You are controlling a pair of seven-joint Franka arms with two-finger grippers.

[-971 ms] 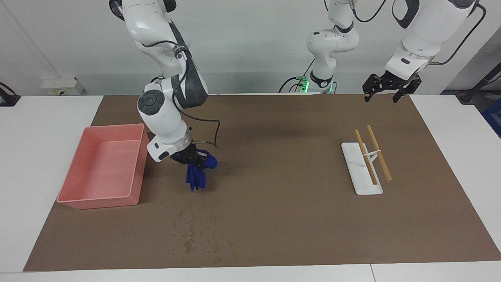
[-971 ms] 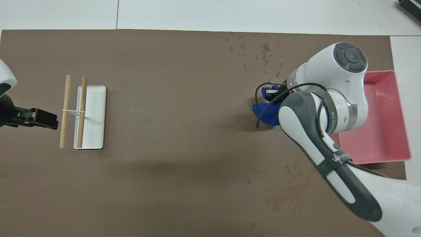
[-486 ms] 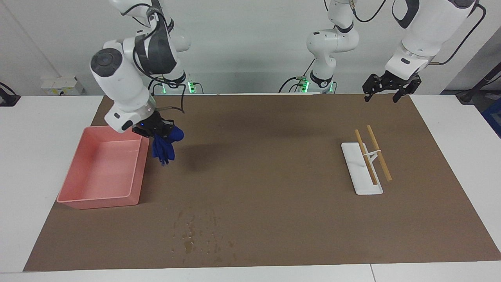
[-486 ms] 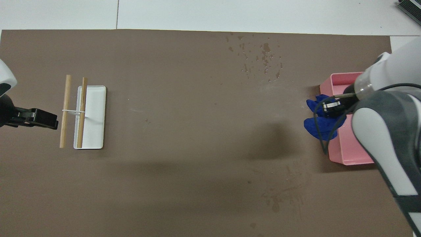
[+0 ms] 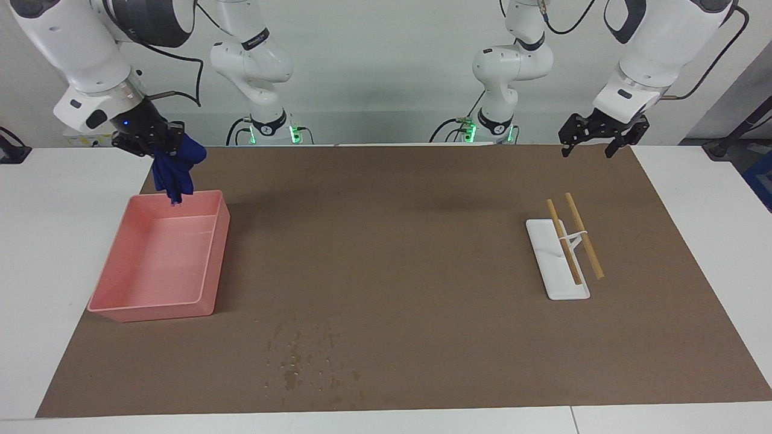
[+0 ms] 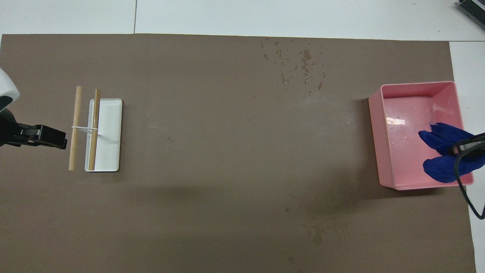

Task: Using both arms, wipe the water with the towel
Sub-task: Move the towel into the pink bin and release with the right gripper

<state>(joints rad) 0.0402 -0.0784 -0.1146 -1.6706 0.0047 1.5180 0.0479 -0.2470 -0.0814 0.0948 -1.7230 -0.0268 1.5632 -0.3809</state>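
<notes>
The water [image 5: 307,358] is a patch of dark specks on the brown mat [image 5: 410,253], near the mat's edge farthest from the robots; it also shows in the overhead view [image 6: 299,68]. My right gripper [image 5: 154,141] is shut on a bunched blue towel [image 5: 175,169], which hangs in the air over the robot-side end of the pink tub [image 5: 120,301]. In the overhead view the towel [image 6: 443,151] covers part of the tub [image 6: 375,132]. My left gripper [image 5: 597,141] waits open and empty, raised over the mat's corner near its own base.
A white tray [image 5: 567,289] carries two wooden sticks [image 5: 584,236] held up by a white bracket, toward the left arm's end. The pink tub holds a few droplets. A faint damp stain [image 6: 326,227] marks the mat nearer the robots.
My right gripper has risen with the blue towel from the mat beside the tub and swung back toward its base, ending over the tub. The left arm has not moved.
</notes>
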